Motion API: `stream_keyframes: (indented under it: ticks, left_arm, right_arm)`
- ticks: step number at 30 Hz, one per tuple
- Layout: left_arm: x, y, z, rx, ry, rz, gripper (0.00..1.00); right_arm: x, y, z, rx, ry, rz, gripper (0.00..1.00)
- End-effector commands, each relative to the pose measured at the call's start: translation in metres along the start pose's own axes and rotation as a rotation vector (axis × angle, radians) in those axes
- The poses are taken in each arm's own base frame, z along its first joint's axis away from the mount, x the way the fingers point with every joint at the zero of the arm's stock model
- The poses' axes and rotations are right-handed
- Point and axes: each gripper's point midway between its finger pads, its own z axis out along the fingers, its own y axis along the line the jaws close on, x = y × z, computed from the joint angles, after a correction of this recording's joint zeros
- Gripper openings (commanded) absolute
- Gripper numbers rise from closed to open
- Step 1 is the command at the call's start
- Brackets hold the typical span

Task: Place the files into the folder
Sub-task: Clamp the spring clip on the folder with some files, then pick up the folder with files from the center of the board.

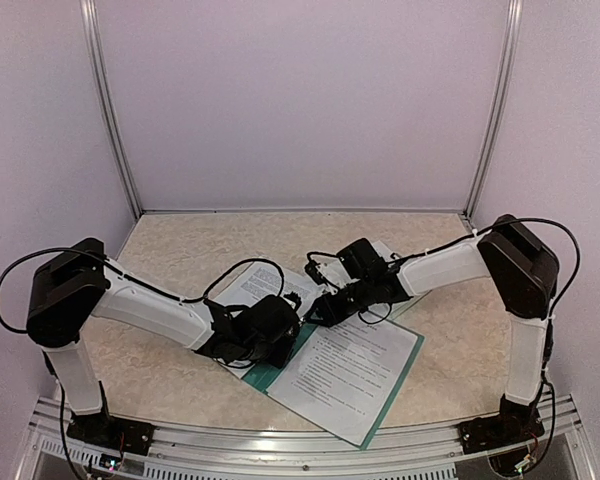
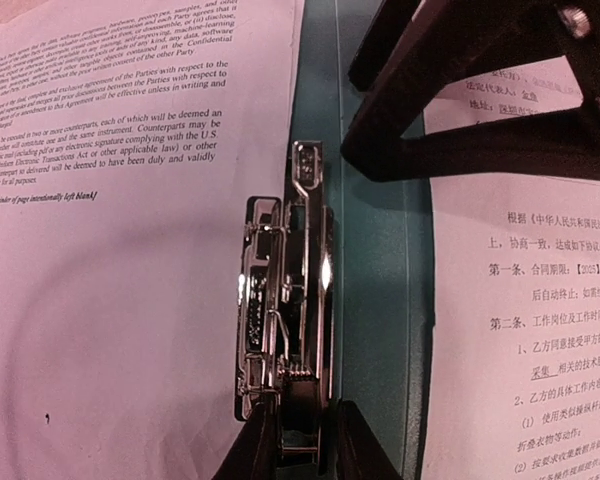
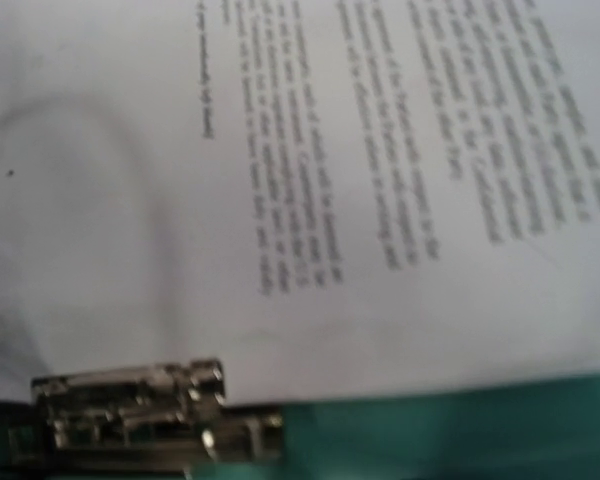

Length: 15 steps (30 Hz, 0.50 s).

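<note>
Straddling the near end of the silver metal clip [image 2: 285, 300], the left gripper [image 2: 300, 452] stands narrow, one dark finger on each side of the clip's lever. The clip lies lengthwise on the teal spine strip of the open folder [image 2: 375, 300].

Two of the files flank the clip. The English sheet [image 2: 130, 260] lies on one leaf with its long edge right at the clip. The Chinese sheet [image 2: 525, 330] lies flat on the other leaf, apart from the clip, with a band of bare teal between them.

Beyond the clip's far end, the right gripper [image 1: 325, 308] hangs low over the spine, its dark fingers [image 2: 450, 110] crossing above the top of the Chinese sheet. Its jaws are parted. Its own camera gives only a blurred look at the English sheet, the clip and a strip of teal.

From above, the folder lies open and turned at an angle on the beige marbled table [image 1: 180, 250], near the arms' bases. Both grippers meet over its spine.
</note>
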Motion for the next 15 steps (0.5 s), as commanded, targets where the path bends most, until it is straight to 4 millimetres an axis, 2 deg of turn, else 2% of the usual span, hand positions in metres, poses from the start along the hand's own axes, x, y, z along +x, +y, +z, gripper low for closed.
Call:
stream_keyframes:
  ticks: [1, 5, 11, 15]
  left_arm:
    - [0.009, 0.003, -0.013, -0.025, 0.052, 0.043, 0.23]
    - [-0.007, 0.002, -0.024, -0.027, 0.010, 0.037, 0.31]
    - [-0.021, -0.001, -0.033, -0.018, -0.025, 0.038, 0.33]
    - [-0.031, -0.003, -0.039, -0.008, -0.050, 0.024, 0.40]
  right_arm:
    - [-0.012, 0.005, -0.021, 0.033, -0.006, -0.004, 0.42]
    - [-0.021, 0.009, -0.033, 0.041, -0.038, -0.021, 0.43]
    - [-0.020, 0.014, -0.033, 0.012, -0.038, -0.021, 0.43]
    - [-0.023, 0.017, -0.039, 0.009, -0.064, -0.023, 0.45]
